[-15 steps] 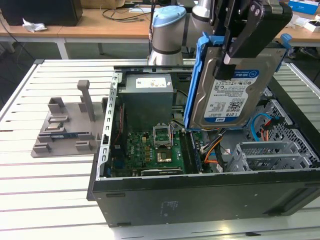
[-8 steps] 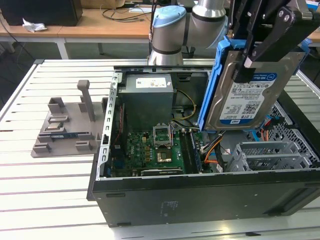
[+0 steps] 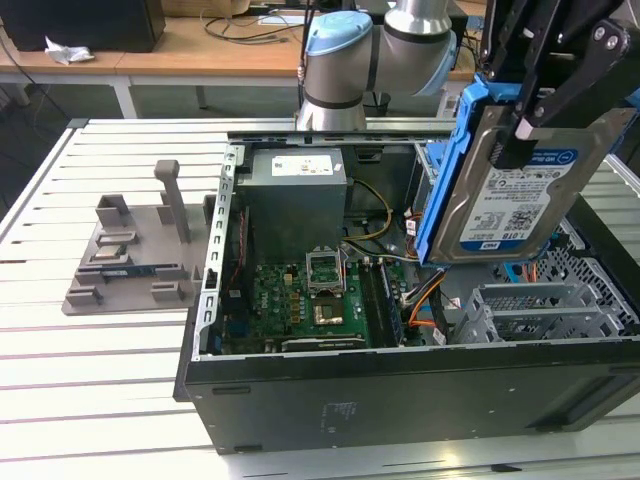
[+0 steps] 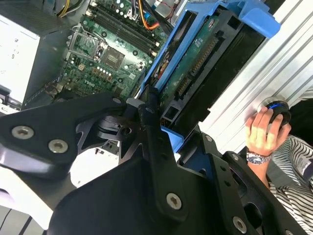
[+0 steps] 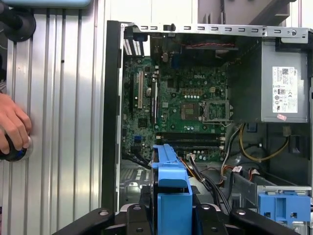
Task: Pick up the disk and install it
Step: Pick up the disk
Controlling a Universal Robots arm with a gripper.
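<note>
Exterior view | pincer (image 3: pixel 512 125) clamps disk (image 3: pixel 520 205) | tilted over open case (image 3: pixel 400 385)

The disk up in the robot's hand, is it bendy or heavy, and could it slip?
The disk looks stiff: its metal body shows no sag though the hand grips near one end. It is probably heavy for its size, being metal. Its blue rails look like smooth plastic, so it might slip, tilted above the computer case.

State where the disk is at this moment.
The disk is at the exterior view's upper right, tilted, held by the jaws of the gripper above the grey drive bay of the open computer case.
</note>
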